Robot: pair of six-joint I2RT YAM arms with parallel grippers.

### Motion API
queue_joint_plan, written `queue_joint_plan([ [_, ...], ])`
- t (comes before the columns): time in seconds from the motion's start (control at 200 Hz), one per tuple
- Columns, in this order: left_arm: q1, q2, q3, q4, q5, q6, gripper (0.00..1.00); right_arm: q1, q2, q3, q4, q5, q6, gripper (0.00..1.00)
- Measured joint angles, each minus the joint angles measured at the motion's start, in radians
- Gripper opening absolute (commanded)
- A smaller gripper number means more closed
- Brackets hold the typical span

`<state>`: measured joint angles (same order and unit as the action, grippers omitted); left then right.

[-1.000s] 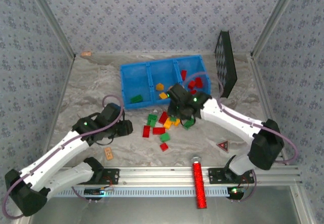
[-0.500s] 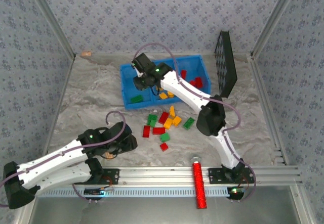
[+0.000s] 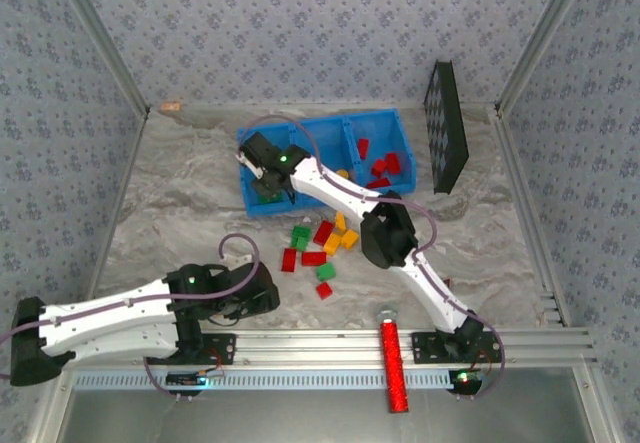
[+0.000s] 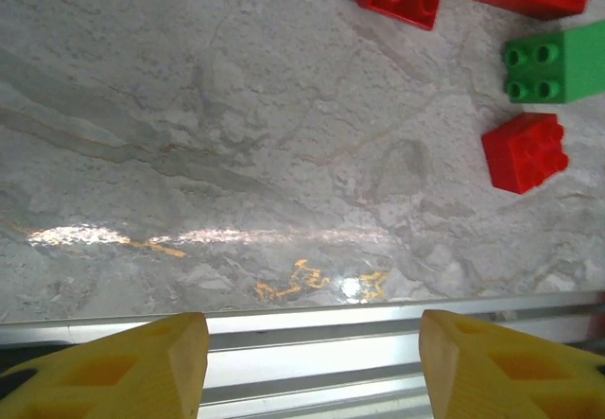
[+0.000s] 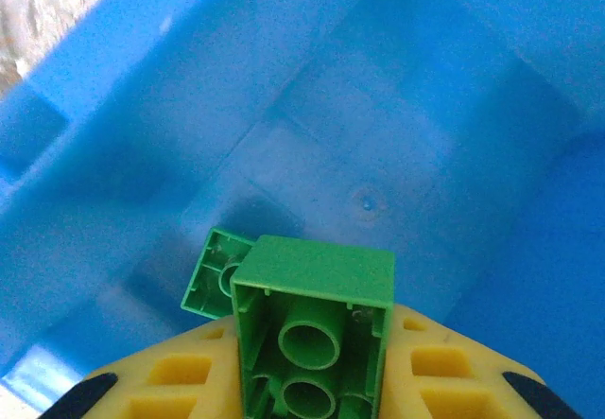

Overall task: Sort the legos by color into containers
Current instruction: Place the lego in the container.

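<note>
While the right arm's yellow fingers (image 5: 444,372) are clamped on a small green plastic brick (image 5: 317,320), hollow underside toward the wrist camera, that brick hangs inside the left-end compartment (image 5: 378,126) of the bright blue three-part plastic tray (image 3: 330,123). It is above the floor and partly over a second green brick (image 5: 210,268) lying there. This looks like the drop-off for the green sort.

The main risk I see is the release. Let go from this height, the brick could strike the one beneath, bounce over the divider into the tray's middle compartment, or tip out over the tray's wall. If it clings to one pad as the fingers part, it may be carried out of the tray again. Pulling back low could also catch the tray's near wall and shove the whole tray.

The left arm's yellow fingers (image 4: 123,367) stand well apart with nothing between them, over the marbled bench (image 4: 236,135). They are well on the near side of the tray, beside the loose red bricks (image 4: 522,151).
</note>
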<state>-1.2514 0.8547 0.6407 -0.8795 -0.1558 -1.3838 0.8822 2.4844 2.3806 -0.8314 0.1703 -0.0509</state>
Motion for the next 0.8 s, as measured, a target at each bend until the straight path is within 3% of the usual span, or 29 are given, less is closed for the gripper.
queue_joint_plan([
  [0.415, -0.032, 0.305, 0.186, 0.097, -0.028, 0.021, 0.67, 0.007, -0.018, -0.084, 0.063, 0.011, -0.048, 0.53],
  [0.8, -0.032, 0.544, 0.329, 0.151, 0.014, 0.067, 0.69, -0.001, -0.215, -0.232, 0.107, 0.045, -0.055, 0.58],
])
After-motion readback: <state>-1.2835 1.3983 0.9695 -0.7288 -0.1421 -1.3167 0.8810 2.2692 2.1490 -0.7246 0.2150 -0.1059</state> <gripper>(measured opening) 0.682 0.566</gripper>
